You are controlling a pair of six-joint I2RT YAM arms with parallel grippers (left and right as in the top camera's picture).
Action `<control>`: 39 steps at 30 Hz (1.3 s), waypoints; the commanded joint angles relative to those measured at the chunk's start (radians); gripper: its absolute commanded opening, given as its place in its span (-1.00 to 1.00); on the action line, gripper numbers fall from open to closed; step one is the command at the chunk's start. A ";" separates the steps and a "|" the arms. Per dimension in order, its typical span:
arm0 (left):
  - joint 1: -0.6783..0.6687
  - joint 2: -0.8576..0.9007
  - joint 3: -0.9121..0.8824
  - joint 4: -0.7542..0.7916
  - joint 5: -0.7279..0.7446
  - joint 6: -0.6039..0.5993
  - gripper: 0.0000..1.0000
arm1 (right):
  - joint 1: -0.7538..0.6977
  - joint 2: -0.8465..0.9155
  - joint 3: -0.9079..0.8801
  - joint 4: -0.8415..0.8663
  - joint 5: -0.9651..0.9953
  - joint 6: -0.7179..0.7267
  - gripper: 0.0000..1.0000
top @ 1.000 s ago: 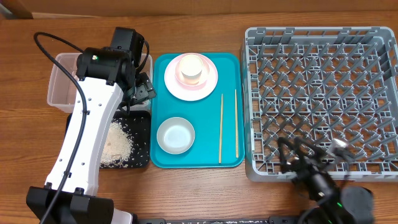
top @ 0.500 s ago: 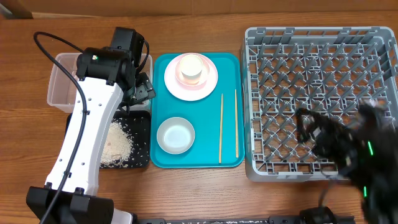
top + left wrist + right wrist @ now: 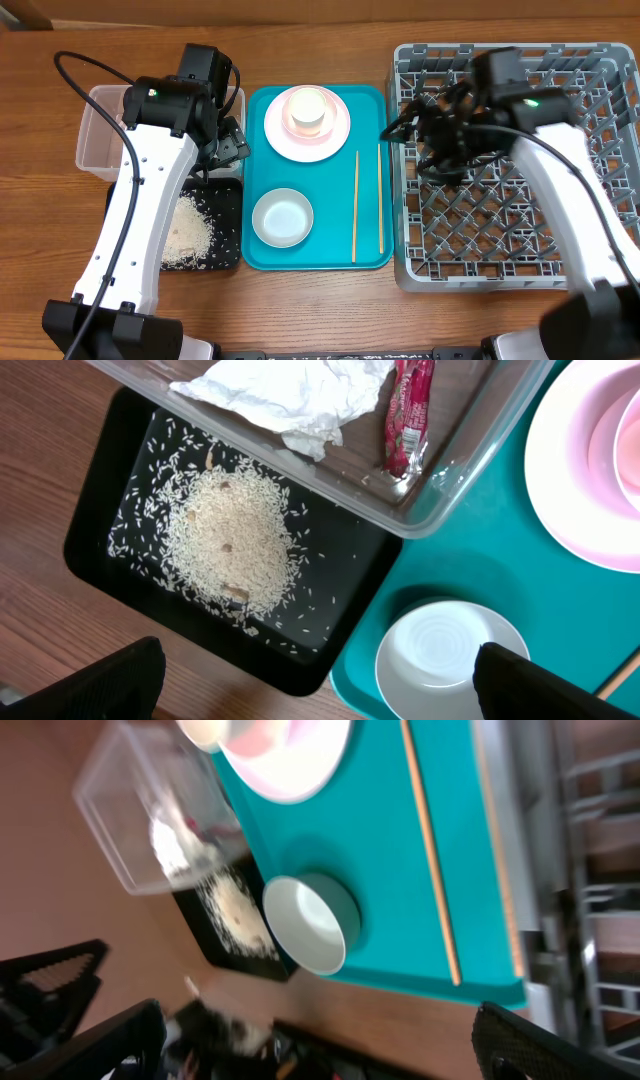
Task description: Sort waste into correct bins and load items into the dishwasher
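A crumpled white napkin (image 3: 285, 395) and a red wrapper (image 3: 408, 415) lie in the clear tub (image 3: 100, 140). Loose rice (image 3: 188, 232) is piled in the black tray (image 3: 228, 205). On the teal tray, a pinkish cup (image 3: 307, 110) stands on the pink plate (image 3: 330, 140). A white bowl (image 3: 282, 217) and two chopsticks (image 3: 355, 205) also lie there. My left gripper (image 3: 228, 145) hangs open over the tub's right end, holding nothing. The right gripper (image 3: 415, 135) is open and empty above the left side of the grey dishwasher rack (image 3: 520, 250).
The teal tray (image 3: 330, 250) lies between the bins and the rack. The left arm's white link (image 3: 135, 230) crosses over the black tray. Wooden table (image 3: 320, 300) shows along the front edge.
My right arm has swung from the rack's front right corner up and left to the rack's left side. The left arm has not moved.
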 commanded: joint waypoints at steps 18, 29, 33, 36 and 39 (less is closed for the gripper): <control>0.003 -0.010 0.014 -0.002 -0.010 0.008 1.00 | 0.423 0.044 0.020 0.092 0.525 0.151 1.00; 0.003 -0.010 0.014 -0.002 -0.010 0.008 1.00 | 0.433 0.044 -0.011 0.145 0.564 0.151 -0.44; 0.003 -0.010 0.014 -0.002 -0.010 0.008 1.00 | 0.441 0.044 -0.078 0.210 0.600 0.151 -0.62; 0.003 -0.010 0.014 -0.002 -0.010 0.008 1.00 | 0.440 0.044 -0.138 0.270 0.604 0.151 -0.63; 0.003 -0.010 0.014 -0.002 -0.010 0.008 1.00 | 0.441 0.045 -0.200 0.347 0.608 0.150 -0.63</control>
